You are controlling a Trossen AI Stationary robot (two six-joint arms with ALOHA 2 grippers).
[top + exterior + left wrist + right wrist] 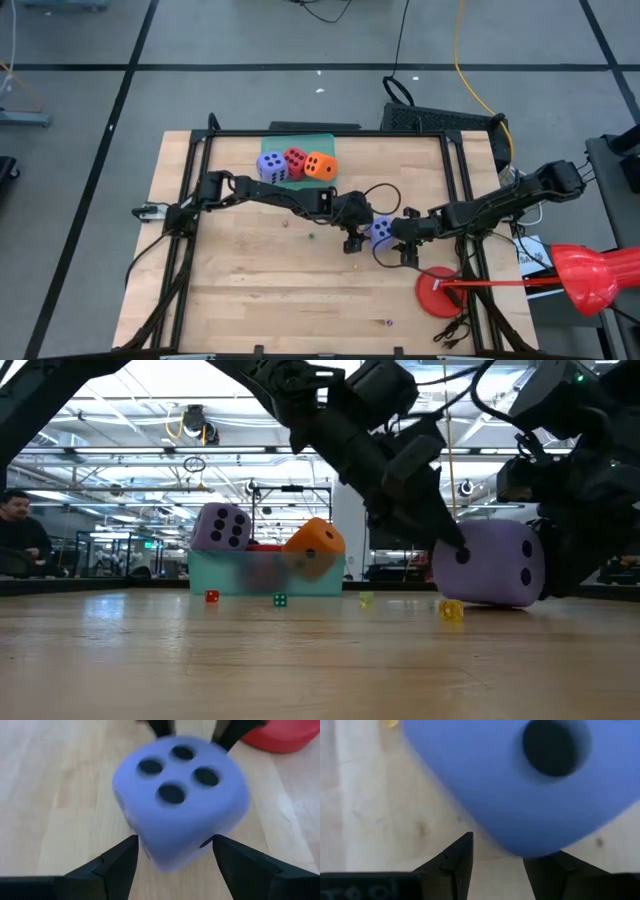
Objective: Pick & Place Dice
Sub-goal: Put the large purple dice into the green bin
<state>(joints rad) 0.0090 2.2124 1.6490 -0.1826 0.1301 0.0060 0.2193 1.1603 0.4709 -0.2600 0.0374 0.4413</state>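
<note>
- Left end effector (353,240) and right end effector (404,246) both sit part open around the purple-blue die (382,231) on the desk (250,290).
- Three other dice (295,164) sit on the teal tray (305,143).

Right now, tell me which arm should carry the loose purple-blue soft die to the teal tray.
Left, probably. The left gripper is beside the purple-blue soft die, fingers open around it, on the side toward the teal tray. The right gripper also flanks it, but farther from the tray.
</note>
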